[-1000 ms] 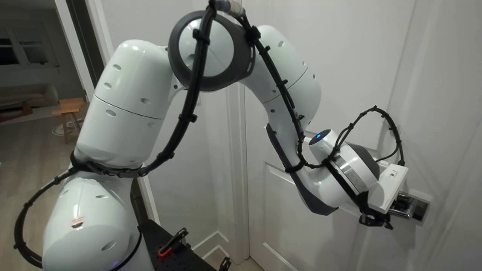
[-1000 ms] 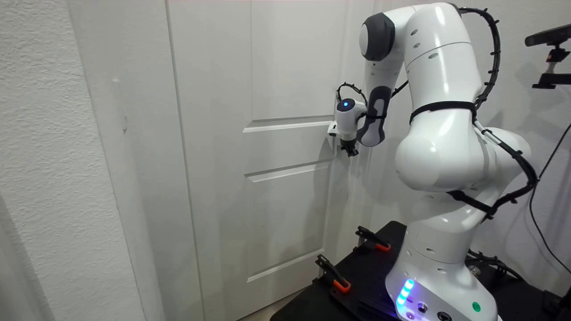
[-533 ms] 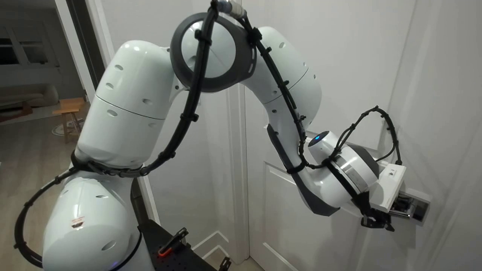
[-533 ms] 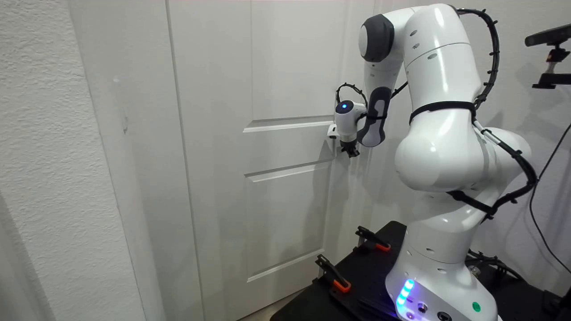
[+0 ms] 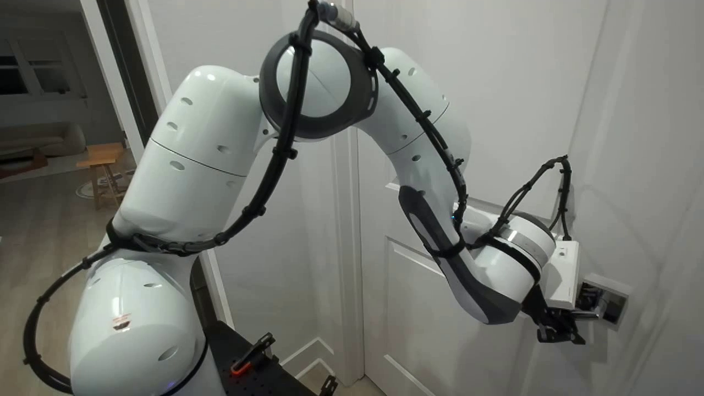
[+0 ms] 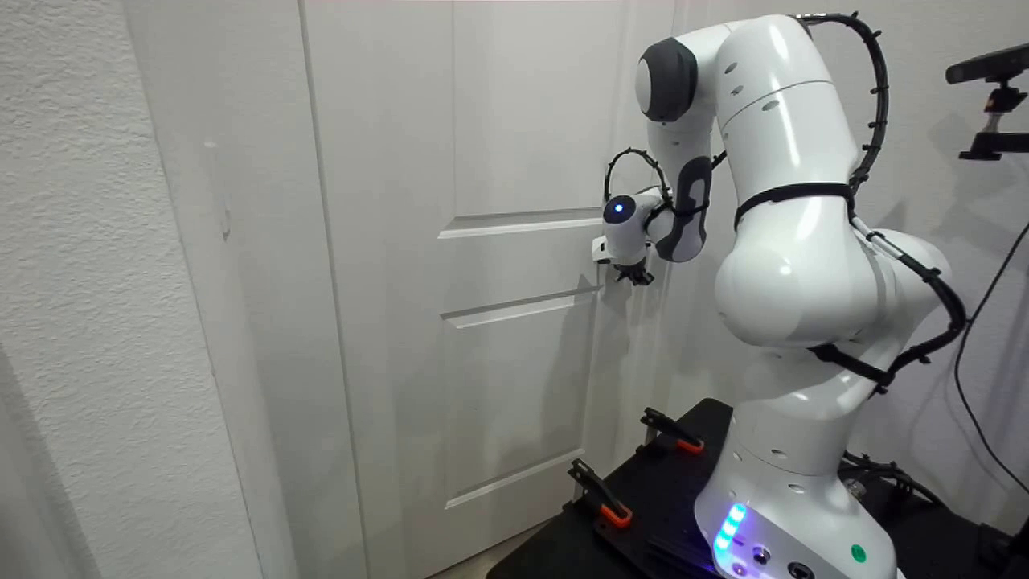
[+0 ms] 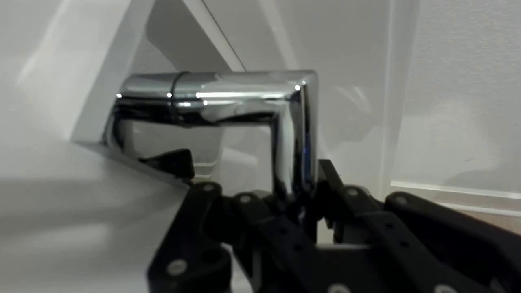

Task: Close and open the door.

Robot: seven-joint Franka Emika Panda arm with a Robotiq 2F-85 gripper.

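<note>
Robot arm (image 6: 792, 201) at a white door (image 6: 518, 269), seen in both exterior views and, at close range, in the wrist view. The door stood upright beyond the arm, its upper panel (image 6: 530, 112) set above its lower panel (image 6: 514, 402). From a square plate (image 5: 615, 311) on the door projected a silver handle (image 7: 244, 95), bent at a right angle. The end effector (image 5: 561, 331) was shut against the silver handle, whose bent length ran beside its 2 fingers (image 7: 330, 175); in the wrist view the finger at the right bordered directly on the metal, whereas contact at the left could not be made out. A white box (image 5: 562, 275) was mounted just above the end effector and near the plate. Black cables (image 5: 283, 148) ran along the arm and looped out from it. The base (image 6: 804, 511) of the arm stood on a black bench (image 6: 671, 482); 2 clamps (image 6: 599, 488) with orange parts sat at the edge of the bench, and a strip of blue light (image 6: 730, 527) glowed on the base. In an exterior view, a wooden stool (image 5: 103, 157) and a sofa (image 5: 41, 137) lay well apart from the arm, toward the left margin. In an exterior view, a dark camera (image 6: 993, 63) stood on a mount at the right margin.
</note>
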